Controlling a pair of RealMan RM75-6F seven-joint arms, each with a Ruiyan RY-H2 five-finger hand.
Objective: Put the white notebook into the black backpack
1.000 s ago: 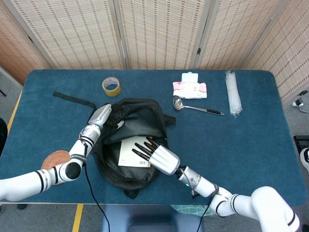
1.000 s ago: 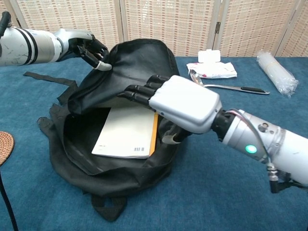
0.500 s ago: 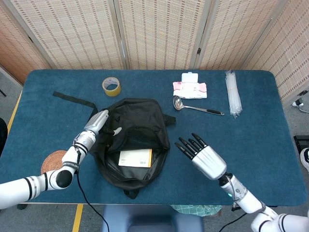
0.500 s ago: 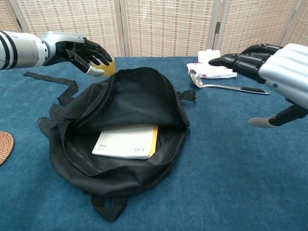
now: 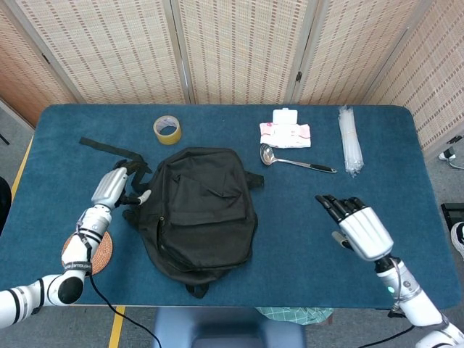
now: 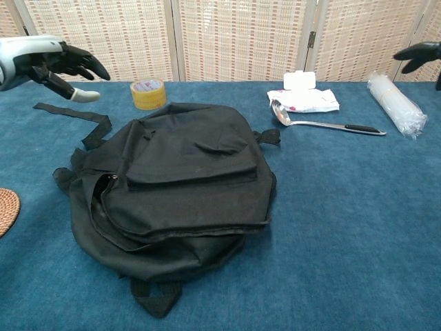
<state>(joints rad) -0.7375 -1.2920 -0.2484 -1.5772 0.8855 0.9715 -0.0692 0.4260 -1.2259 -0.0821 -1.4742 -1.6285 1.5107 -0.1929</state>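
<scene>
The black backpack (image 5: 201, 206) (image 6: 176, 193) lies flat on the blue table, its flap fallen over the opening. The white notebook is hidden from both views. My left hand (image 5: 116, 188) (image 6: 48, 63) hovers just left of the bag, fingers spread, holding nothing. My right hand (image 5: 355, 228) is well to the right of the bag, fingers apart and empty; only its fingertips (image 6: 419, 52) show at the chest view's right edge.
A yellow tape roll (image 5: 167, 129) sits behind the bag. A ladle (image 5: 293, 162), a wipes pack (image 5: 285, 133) and a plastic sleeve (image 5: 349, 139) lie at the back right. A woven coaster (image 5: 88, 243) lies front left. A black strap (image 5: 109, 148) trails left.
My left hand let go of the flap and moved left; the flap dropped, covering the notebook. My right hand pulled away further to the right.
</scene>
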